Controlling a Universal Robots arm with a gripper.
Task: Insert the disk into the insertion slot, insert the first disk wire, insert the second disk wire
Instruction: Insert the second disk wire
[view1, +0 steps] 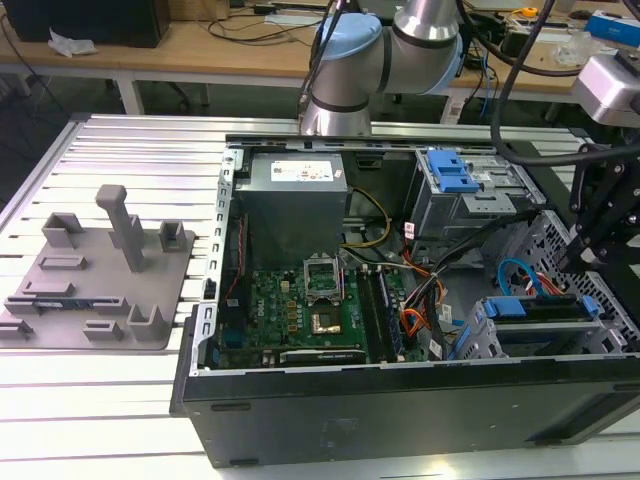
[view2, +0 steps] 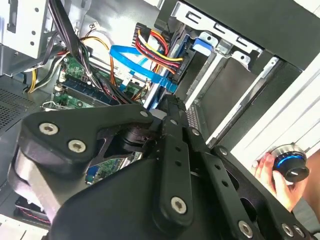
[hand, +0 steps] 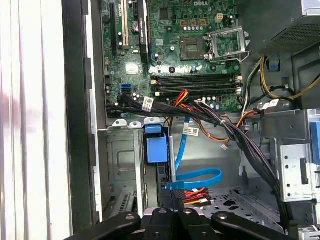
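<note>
Blue carrier edges frame the disk (view1: 530, 306), which we see seated in the insertion slot (view1: 520, 340) at the case's corner on the exterior view's right. Its red-orange first disk wire (hand: 195, 195) and looping blue second disk wire (hand: 197, 177) meet the disk's end just beside the claw (hand: 172, 212); the claw is closed and empty. We judge a skewed push could bend a plug or snag the loop.

The blue-framed disk (view1: 535, 305) sat seated in the low grey perforated insertion slot (view1: 520, 340), with the red-and-orange first disk wire (hand: 195, 195) and the looping bright blue second disk wire (hand: 197, 177) both running to its rear edge.
</note>
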